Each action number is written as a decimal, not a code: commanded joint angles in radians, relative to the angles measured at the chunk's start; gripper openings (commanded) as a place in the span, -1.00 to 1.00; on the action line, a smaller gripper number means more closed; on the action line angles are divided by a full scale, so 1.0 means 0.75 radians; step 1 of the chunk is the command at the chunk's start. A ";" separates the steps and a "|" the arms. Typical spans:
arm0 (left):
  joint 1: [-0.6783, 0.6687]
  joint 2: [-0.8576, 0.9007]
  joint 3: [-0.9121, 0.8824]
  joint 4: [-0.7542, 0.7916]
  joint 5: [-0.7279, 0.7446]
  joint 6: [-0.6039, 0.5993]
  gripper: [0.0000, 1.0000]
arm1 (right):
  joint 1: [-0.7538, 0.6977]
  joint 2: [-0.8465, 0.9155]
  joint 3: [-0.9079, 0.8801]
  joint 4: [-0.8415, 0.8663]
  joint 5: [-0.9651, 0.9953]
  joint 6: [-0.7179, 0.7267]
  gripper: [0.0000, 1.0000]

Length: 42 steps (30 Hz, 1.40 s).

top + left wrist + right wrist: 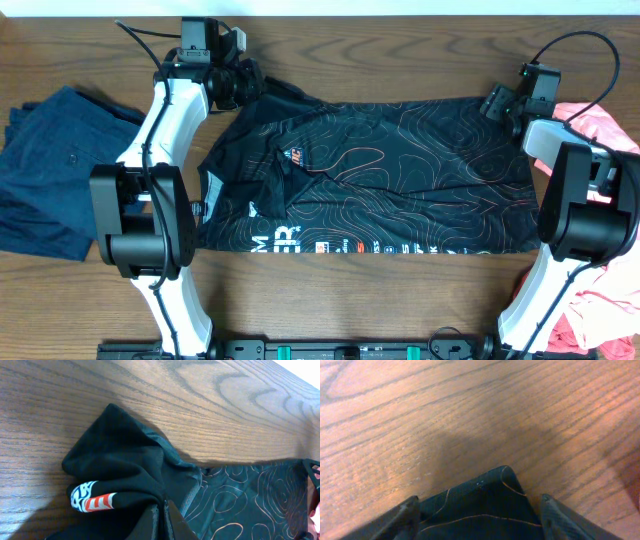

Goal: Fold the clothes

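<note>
Overhead: the black jersey (400, 170) lies spread across the middle of the desk (400, 50), with white lettering along its lower edge and a sleeve folded onto it at centre-left. The left hand (238, 82) sits at its upper left corner and the right hand (503, 102) at its upper right corner. I judge this pairing is meant to lift the upper edge evenly and carry it down toward the lettered hem. A coral-pink garment (600, 125) lies at the right edge of the frame and a navy garment (50, 170) at the left edge, both waiting their turn.

Left wrist: at bottom centre the fingers (175, 525) are pressed together with black cloth bunched around them, so this hand looks clamped on the jersey's corner. An orange-and-white logo shows at lower left.

Right wrist: the two fingertips (410, 515) stand wide apart at the lower corners of the frame. The jersey's corner lies on the wood between them, unpinched. This hand is open and would need to close before any lift.
</note>
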 commanded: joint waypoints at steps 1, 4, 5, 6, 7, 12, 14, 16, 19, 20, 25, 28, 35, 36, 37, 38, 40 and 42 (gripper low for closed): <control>0.002 0.005 -0.004 -0.008 -0.006 0.032 -0.88 | 0.006 0.037 0.023 -0.003 0.035 0.034 0.15; 0.002 0.005 -0.004 -0.017 -0.006 0.032 -0.88 | 0.006 0.037 0.023 -0.008 0.042 0.034 -0.45; 0.002 0.005 -0.004 -0.022 -0.006 0.032 -0.88 | 0.005 0.037 0.023 -0.009 0.042 0.033 -0.62; 0.003 0.005 -0.004 -0.029 -0.006 0.032 -0.88 | 0.003 0.036 0.024 -0.017 0.042 0.034 -0.78; 0.004 0.004 -0.004 -0.032 -0.006 0.032 -0.88 | 0.001 0.029 0.024 -0.037 0.042 0.034 -0.87; 0.016 -0.010 -0.004 -0.064 0.028 0.032 -0.88 | -0.028 -0.078 0.024 -0.175 0.046 0.033 -0.98; 0.025 -0.028 -0.004 -0.103 0.048 0.032 -0.88 | -0.043 -0.152 0.024 -0.250 0.046 0.033 -0.96; 0.036 -0.052 -0.004 -0.155 0.049 0.032 -0.88 | -0.056 -0.237 0.024 -0.362 0.046 0.033 -0.96; 0.061 -0.111 -0.004 -0.302 0.049 0.032 -0.88 | -0.076 -0.387 0.024 -0.590 0.049 0.007 -0.97; 0.070 -0.129 -0.004 -0.352 0.049 0.032 -0.88 | -0.080 -0.421 0.024 -0.651 0.061 0.007 -0.97; 0.120 -0.224 -0.004 -0.684 0.049 0.085 -0.88 | -0.112 -0.604 0.024 -1.017 0.080 -0.044 -0.98; 0.127 -0.253 -0.004 -0.872 0.048 0.156 -0.88 | -0.126 -0.653 0.024 -1.211 0.123 -0.063 -0.97; 0.126 -0.258 -0.047 -1.176 0.038 0.311 -0.88 | -0.136 -0.642 -0.017 -1.501 0.254 -0.081 -0.93; 0.126 -0.258 -0.066 -1.199 0.036 0.329 -0.88 | -0.136 -0.642 -0.033 -1.516 0.260 -0.087 -0.93; 0.126 -0.258 -0.083 -1.216 0.024 0.331 -0.88 | -0.137 -0.642 -0.045 -1.528 0.261 -0.087 -0.92; 0.126 -0.258 -0.100 -1.228 0.012 0.334 -0.88 | -0.139 -0.642 -0.056 -1.541 0.261 -0.087 -0.88; 0.126 -0.258 -0.143 -1.241 -0.016 0.334 -0.88 | -0.142 -0.642 -0.077 -1.554 0.266 -0.087 -0.87; 0.126 -0.258 -0.183 -1.249 -0.017 0.334 -0.88 | -0.144 -0.642 -0.092 -1.563 0.281 -0.087 -0.86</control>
